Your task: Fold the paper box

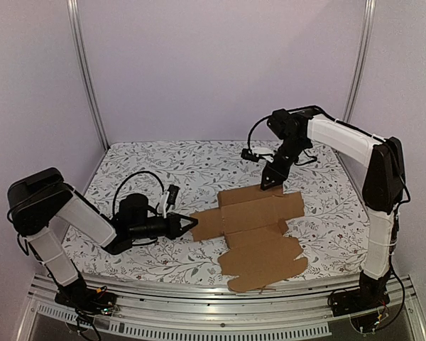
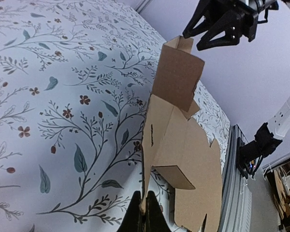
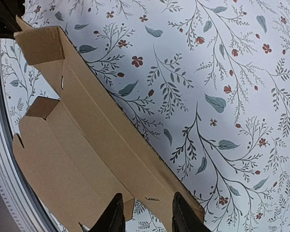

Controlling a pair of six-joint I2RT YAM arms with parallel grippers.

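Lying just past the aluminium rail [image 1: 220,309] at the table's near edge, the paper box [image 1: 259,227] is a brown die-cut sheet spread over the right-centre of the flowered cloth [image 1: 156,167], not yet a closed carton. Its nearest panel, with a scalloped edge, reaches almost to the rail. Beyond it sits a long middle panel, and the farthest strip tilts up from the cloth. In the left wrist view, 1 small end flap is bent upward from the sheet.

The left gripper [image 1: 190,224] lies low over the cloth at the sheet's left end. Its fingers [image 2: 154,220] are pressed together on the edge of the left flap, pinching the cardboard between them.

Farther back, the right gripper [image 1: 271,183] hangs over the sheet's far long edge. Its 2 fingers [image 3: 115,217] stand partly apart with the cardboard strip beneath the gap. Seen from the left wrist, they appear clear of the board, holding nothing.

Bare cloth lies open to the left of the sheet and behind it, with a narrower band on the right beside the right arm's upright. 2 metal posts [image 1: 85,71] rise at the back corners against plain pale walls [image 1: 213,64].
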